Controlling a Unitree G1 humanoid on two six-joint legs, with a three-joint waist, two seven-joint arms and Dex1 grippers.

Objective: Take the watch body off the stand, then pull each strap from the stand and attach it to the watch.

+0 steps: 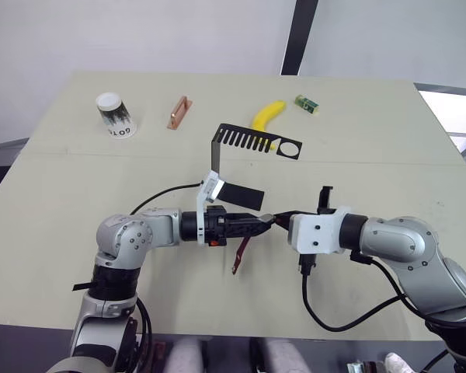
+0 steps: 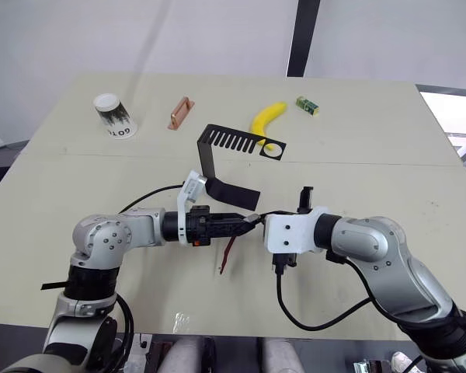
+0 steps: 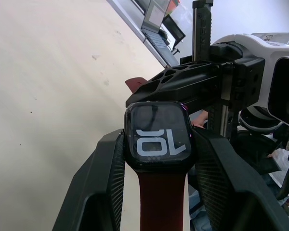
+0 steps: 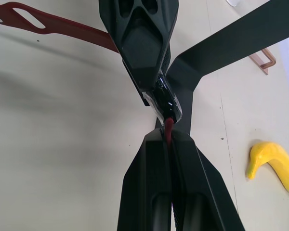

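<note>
Centrally above the bench, the left hand is clamped on the watch body, one finger on each side of the case, screen facing its wrist camera. One dark red strap is already joined to the case and hangs toward the bench. The right hand is pinched tight on the second strap, whose end meets the edge of the case. The stand sits just behind the hands, apart from both.
</note>
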